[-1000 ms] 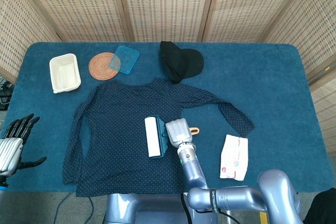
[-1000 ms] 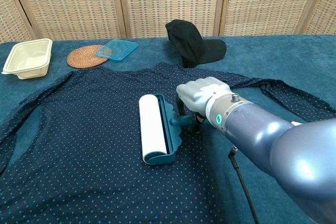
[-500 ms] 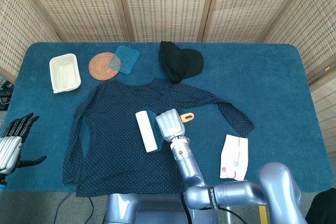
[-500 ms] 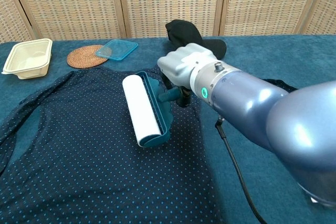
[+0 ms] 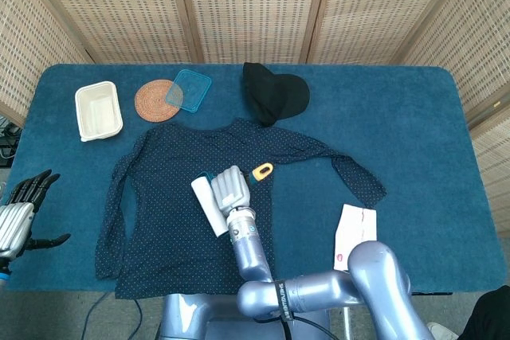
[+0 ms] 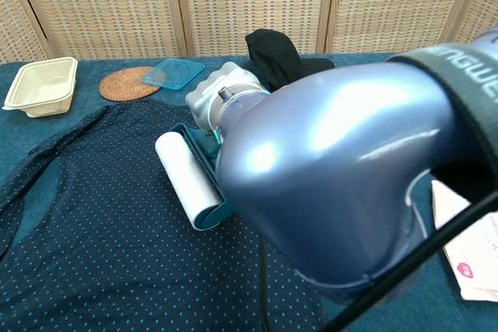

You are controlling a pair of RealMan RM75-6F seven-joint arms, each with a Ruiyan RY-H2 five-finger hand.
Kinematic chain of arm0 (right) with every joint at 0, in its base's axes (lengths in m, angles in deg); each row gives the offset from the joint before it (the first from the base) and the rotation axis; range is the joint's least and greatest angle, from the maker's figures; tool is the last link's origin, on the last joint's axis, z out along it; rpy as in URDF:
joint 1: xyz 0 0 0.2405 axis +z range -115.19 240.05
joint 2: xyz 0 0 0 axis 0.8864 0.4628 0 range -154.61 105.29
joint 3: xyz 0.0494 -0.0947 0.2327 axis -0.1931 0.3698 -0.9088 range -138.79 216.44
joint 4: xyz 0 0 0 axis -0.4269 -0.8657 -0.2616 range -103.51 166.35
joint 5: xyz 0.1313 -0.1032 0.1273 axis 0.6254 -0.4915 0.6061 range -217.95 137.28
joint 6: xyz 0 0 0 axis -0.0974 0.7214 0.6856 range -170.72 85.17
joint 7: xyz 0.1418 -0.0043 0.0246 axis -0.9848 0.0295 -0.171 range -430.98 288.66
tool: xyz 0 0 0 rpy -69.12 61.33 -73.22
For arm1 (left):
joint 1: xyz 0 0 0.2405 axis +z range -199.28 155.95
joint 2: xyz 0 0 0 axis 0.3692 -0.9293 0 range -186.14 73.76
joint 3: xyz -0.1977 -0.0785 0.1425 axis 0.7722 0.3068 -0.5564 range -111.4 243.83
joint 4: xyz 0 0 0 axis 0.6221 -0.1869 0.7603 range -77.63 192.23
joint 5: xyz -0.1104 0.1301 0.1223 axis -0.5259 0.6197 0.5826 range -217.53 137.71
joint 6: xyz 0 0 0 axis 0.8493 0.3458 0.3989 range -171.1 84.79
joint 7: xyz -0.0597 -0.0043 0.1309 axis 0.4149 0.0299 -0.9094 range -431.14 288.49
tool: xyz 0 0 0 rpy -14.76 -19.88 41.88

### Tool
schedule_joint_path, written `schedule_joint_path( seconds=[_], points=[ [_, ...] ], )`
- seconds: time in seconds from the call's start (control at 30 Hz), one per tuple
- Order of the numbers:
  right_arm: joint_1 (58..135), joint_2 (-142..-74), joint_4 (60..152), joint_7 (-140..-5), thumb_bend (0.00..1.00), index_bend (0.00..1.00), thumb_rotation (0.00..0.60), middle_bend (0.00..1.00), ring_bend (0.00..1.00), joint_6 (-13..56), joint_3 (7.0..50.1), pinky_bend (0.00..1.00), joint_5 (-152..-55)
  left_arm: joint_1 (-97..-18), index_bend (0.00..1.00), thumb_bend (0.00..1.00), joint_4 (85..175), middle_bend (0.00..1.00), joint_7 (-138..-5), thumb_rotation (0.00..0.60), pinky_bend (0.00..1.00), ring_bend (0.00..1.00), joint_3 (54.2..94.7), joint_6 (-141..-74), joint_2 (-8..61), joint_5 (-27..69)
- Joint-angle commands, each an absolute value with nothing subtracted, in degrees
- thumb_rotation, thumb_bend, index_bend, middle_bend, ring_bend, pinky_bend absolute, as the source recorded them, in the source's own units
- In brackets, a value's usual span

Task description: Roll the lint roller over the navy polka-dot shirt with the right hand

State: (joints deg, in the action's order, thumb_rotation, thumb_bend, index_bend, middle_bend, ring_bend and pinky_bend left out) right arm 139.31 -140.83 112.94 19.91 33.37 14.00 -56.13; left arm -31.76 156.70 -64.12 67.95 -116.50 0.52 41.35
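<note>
The navy polka-dot shirt (image 5: 167, 197) (image 6: 101, 231) lies flat on the blue table. My right hand (image 5: 231, 189) (image 6: 214, 95) grips the handle of the lint roller (image 5: 205, 205) (image 6: 185, 178), whose white roll lies on the middle of the shirt. The orange end of the handle (image 5: 262, 170) sticks out to the right of the hand. My right arm fills much of the chest view and hides the shirt's right side. My left hand (image 5: 20, 216) hovers at the table's left front edge, fingers apart, holding nothing.
A black cap (image 5: 273, 95) (image 6: 272, 54) lies behind the shirt. A woven coaster (image 5: 154, 99) (image 6: 124, 82), a teal lid (image 5: 190, 90) (image 6: 173, 73) and a cream container (image 5: 98, 111) (image 6: 40, 85) sit at the back left. A white packet (image 5: 355, 232) (image 6: 469, 246) lies at the front right.
My right hand has moved the lint roller leftward and slightly away across the shirt, from its middle-right toward its centre. The left hand has stayed in place.
</note>
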Motion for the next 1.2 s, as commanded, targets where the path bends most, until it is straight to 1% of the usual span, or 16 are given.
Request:
schedule_joint_path(
  seconds=[0.03,0.17,0.33,0.63,0.73,0.97,1.2],
  points=[
    [140.4,-142.7,110.5,20.3,0.89,0.76,0.600,1.00,1.00,32.8,14.6,1.00,-56.0,-31.9,0.00,0.00,156.6,0.00,-64.2,0.600,0.00,0.00,68.0,-116.2,0.6,41.1],
    [140.5,-144.6,106.7,19.6,0.89,0.76,0.600,1.00,1.00,31.5,16.8,1.00,-57.0,-32.2,0.00,0.00,156.6,0.00,-64.6,0.600,0.00,0.00,68.1,-115.8,0.8,40.6],
    [139.5,-144.5,105.0,19.2,0.89,0.76,0.600,1.00,1.00,31.5,18.6,1.00,-58.3,-32.3,0.00,0.00,156.5,0.00,-65.2,0.600,0.00,0.00,68.1,-115.5,1.0,40.2],
    [135.5,-139.7,104.5,19.2,0.89,0.76,0.600,1.00,1.00,32.8,23.8,1.00,-62.2,-32.3,0.00,0.00,156.6,0.00,-66.1,0.600,0.00,0.00,68.1,-115.8,1.4,39.9],
    [133.4,-137.5,104.0,19.3,0.89,0.76,0.600,1.00,1.00,33.0,25.2,1.00,-62.1,-32.3,0.00,0.00,156.8,0.00,-66.7,0.600,0.00,0.00,68.0,-115.8,1.6,40.0],
    [131.4,-135.3,103.1,19.2,0.89,0.76,0.600,1.00,1.00,32.3,26.1,1.00,-62.8,-32.4,0.00,0.00,157.2,0.00,-67.9,0.600,0.00,0.00,67.9,-115.9,1.9,40.0],
    [131.2,-136.0,102.9,20.0,0.89,0.76,0.600,1.00,1.00,31.9,25.7,1.00,-62.7,-32.2,0.00,0.00,157.4,0.00,-68.1,0.600,0.00,0.00,67.9,-116.2,2.0,39.7]
  ],
)
